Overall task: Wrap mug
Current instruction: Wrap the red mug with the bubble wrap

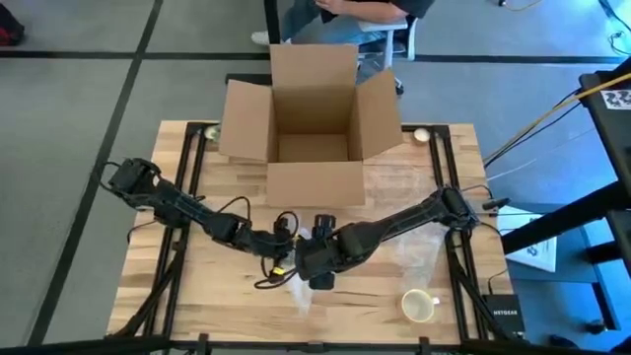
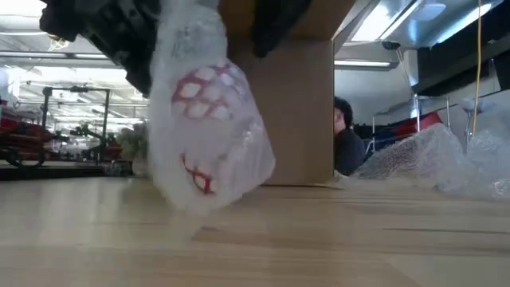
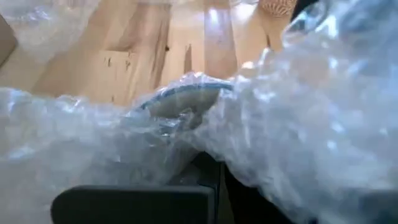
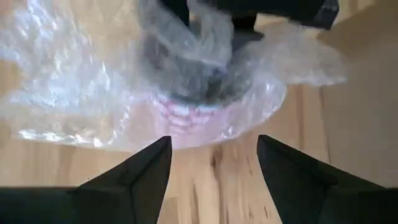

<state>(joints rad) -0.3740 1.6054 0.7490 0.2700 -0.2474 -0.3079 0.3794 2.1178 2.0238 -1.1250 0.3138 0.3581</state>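
Clear glossy bubble wrap (image 2: 209, 119) covers the red-patterned mug (image 4: 189, 112). Matt brown cardboard box (image 1: 314, 118). Smooth light wood table (image 1: 227, 296) below the fingers.

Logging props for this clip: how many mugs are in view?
2: a mug wrapped in bubble wrap, held off the table at its centre, and a bare mug near the table's front right corner.

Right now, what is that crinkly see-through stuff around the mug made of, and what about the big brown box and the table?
The wrap looks like clear plastic bubble wrap: see-through, shiny and bumpy, with the mug's red pattern showing through. The box looks like plain brown cardboard, matte, with its flaps folded open. The table seems to be pale wood; you can see planks and grain lines.
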